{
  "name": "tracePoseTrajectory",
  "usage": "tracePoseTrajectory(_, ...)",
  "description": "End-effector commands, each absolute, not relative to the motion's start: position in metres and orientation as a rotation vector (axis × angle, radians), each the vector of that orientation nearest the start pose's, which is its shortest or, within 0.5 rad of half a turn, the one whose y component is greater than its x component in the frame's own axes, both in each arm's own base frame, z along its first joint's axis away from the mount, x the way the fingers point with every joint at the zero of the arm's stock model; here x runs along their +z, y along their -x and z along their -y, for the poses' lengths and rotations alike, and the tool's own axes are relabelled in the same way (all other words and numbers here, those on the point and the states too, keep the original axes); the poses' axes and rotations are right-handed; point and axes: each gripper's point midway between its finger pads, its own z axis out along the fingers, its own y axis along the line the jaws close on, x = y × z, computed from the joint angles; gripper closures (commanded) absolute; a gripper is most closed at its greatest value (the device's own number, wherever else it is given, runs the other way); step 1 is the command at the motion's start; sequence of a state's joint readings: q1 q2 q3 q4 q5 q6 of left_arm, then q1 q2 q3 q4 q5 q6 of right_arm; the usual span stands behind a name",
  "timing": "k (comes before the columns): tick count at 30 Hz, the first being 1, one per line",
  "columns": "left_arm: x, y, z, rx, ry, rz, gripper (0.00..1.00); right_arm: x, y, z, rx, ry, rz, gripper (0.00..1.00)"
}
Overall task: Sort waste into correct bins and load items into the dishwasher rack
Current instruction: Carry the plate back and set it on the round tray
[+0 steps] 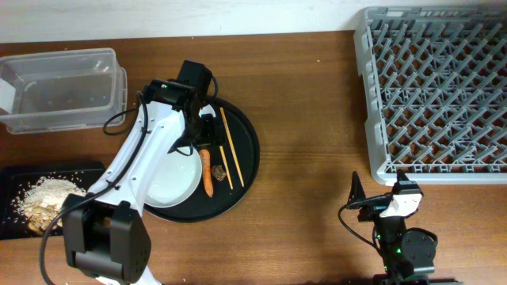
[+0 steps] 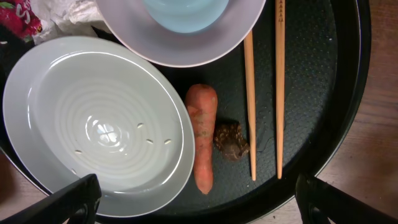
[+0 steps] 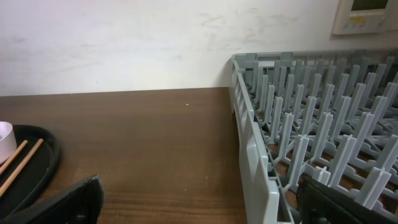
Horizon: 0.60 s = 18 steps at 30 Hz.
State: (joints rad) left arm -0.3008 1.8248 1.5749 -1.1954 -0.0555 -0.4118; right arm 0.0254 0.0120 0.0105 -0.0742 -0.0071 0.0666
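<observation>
On the round black tray [image 1: 247, 162] lie a white plate [image 1: 178, 180], an orange carrot [image 1: 207, 172], a small brown bit [image 1: 219, 169] and two wooden chopsticks [image 1: 230, 146]. My left gripper [image 1: 203, 127] hovers over the tray, open and empty. In the left wrist view its fingers [image 2: 199, 208] straddle the plate [image 2: 99, 130] and the carrot [image 2: 202, 137], with the brown bit [image 2: 231, 140] and chopsticks [image 2: 264, 93] beside them. Farther off are the white bowl [image 2: 186, 46] holding the pale blue cup [image 2: 183, 11], a red wrapper [image 2: 18, 15] and white tissue [image 2: 74, 15]. My right gripper [image 1: 379, 184] is open near the grey rack [image 1: 432, 87].
A clear plastic tub [image 1: 63, 87] stands at the back left. A black bin [image 1: 16, 178] at the front left holds beige rice scraps [image 1: 47, 194]. The right wrist view shows the rack's wall [image 3: 255, 149] close on the right and the tray's edge [image 3: 43, 158] at left.
</observation>
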Motion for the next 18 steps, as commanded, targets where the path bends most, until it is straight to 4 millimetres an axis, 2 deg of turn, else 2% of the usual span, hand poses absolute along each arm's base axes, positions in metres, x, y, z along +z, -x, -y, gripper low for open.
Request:
tracePoseTrajectory(1, 0.125, -0.360, 0.103, -0.008, 0.171, -2.991, 0.01, 0.155, -0.246, -0.005, 0.059, -0.034, -1.651, 0.02)
tracePoseTrajectory(5, 0.127, -0.371, 0.105, -0.023, 0.170, -2.943, 0.01, 0.155, -0.246, -0.005, 0.059, -0.034, -1.651, 0.02)
tracePoseTrajectory(11, 0.138, -0.408, 0.116, -0.095, 0.169, -2.788, 0.01, 0.155, -0.246, -0.005, 0.059, -0.034, -1.651, 0.02)
tracePoseTrajectory(14, 0.141, -0.415, 0.116, -0.098, 0.171, -2.755, 0.01, 0.155, -0.246, -0.005, 0.059, -0.034, -1.651, 0.02)
tracePoseTrajectory(18, 0.142, -0.419, 0.105, -0.011, 0.188, -2.730, 0.01, 0.155, -0.246, -0.004, 0.058, -0.034, -1.651, 0.02)
